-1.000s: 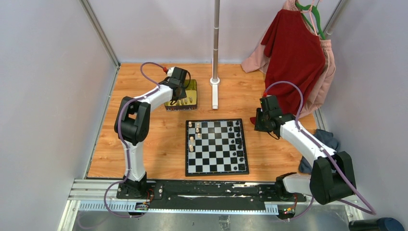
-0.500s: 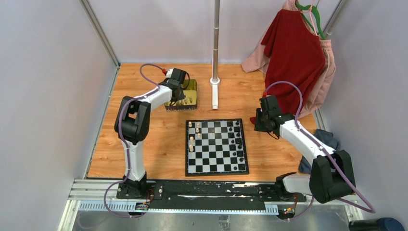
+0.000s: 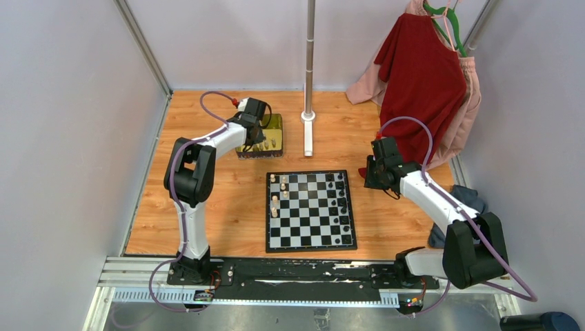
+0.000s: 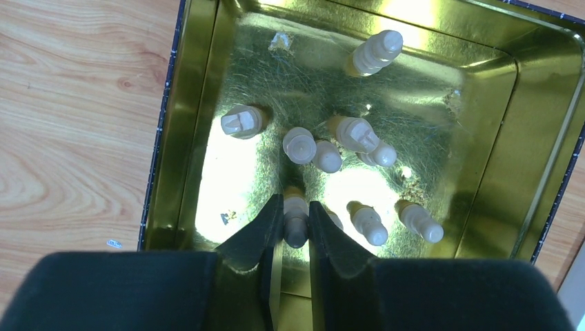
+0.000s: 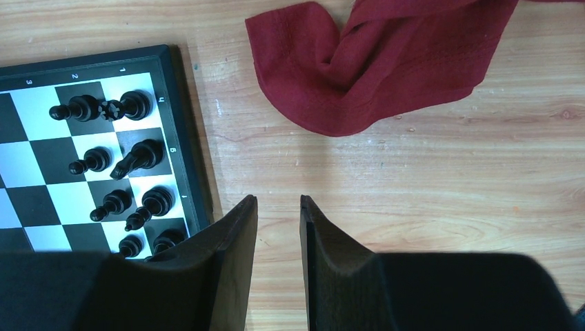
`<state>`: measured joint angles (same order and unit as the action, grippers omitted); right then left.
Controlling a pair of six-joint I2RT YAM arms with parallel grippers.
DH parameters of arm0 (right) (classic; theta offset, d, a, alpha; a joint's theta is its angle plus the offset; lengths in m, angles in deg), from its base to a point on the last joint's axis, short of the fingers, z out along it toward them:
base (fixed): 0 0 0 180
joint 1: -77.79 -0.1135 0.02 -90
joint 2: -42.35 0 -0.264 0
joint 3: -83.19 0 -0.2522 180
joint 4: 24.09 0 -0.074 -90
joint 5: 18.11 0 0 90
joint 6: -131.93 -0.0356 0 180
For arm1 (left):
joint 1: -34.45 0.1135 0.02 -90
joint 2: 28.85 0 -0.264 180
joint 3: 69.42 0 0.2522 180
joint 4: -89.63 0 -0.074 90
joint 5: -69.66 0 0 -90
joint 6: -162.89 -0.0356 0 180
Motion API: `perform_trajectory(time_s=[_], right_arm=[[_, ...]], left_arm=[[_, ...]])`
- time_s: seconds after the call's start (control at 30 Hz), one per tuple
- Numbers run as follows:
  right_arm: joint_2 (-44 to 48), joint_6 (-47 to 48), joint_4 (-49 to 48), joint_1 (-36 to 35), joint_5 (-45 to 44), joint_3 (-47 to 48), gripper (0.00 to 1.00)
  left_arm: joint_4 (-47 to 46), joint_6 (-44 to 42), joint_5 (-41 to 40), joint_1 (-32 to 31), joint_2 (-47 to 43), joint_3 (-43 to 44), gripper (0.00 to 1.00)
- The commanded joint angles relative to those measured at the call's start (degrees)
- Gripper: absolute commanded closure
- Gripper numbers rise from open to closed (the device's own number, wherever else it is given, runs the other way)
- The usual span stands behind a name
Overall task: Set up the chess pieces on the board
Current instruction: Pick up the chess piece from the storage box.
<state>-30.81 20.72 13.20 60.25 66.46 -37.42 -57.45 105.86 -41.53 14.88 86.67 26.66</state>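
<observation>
Broadly, the wooden desk (image 3: 207, 207) carries the board (image 3: 311, 224) at its middle, with the gold tin (image 4: 183, 124) close behind its far left corner. The left arm (image 3: 214, 141) reaches into that tin. The right arm (image 3: 431, 196) hangs just off the board's right edge, near a red cloth (image 5: 372, 62) lying on the wood.

On the board, black chessmen (image 5: 131, 155) fill the two files nearest the right edge, while only a few cream chessmen (image 3: 274, 200) stand along the left side. The set-up looks partly done, with the pale side short of men. The rest of the pale stock is in the tin, where several cream pieces (image 4: 300, 145) are scattered over its gold floor; from this angle I can tell that they stand upright.

The step in hand, I judge, is picking one of them up. The left jaws are closed on a single cream piece (image 4: 296, 215) by the tin's near wall, one finger against each flank. The right jaws stand open over bare wood with nothing between them.

The next move calls for a straight lift clear of the tin's wall and of the neighbour just beside the right finger. After that comes a carry to a free square on the board's left side and an upright set-down.
</observation>
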Motion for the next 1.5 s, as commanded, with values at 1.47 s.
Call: perform_trajectory(time_s=[1.47], right_arm=[[-0.2,0.4,0.5,0.0,-0.7,2.4,0.67]], left_arm=[[-0.4,-2.5,-3.0,0.9,-9.6,-4.0,1.00]])
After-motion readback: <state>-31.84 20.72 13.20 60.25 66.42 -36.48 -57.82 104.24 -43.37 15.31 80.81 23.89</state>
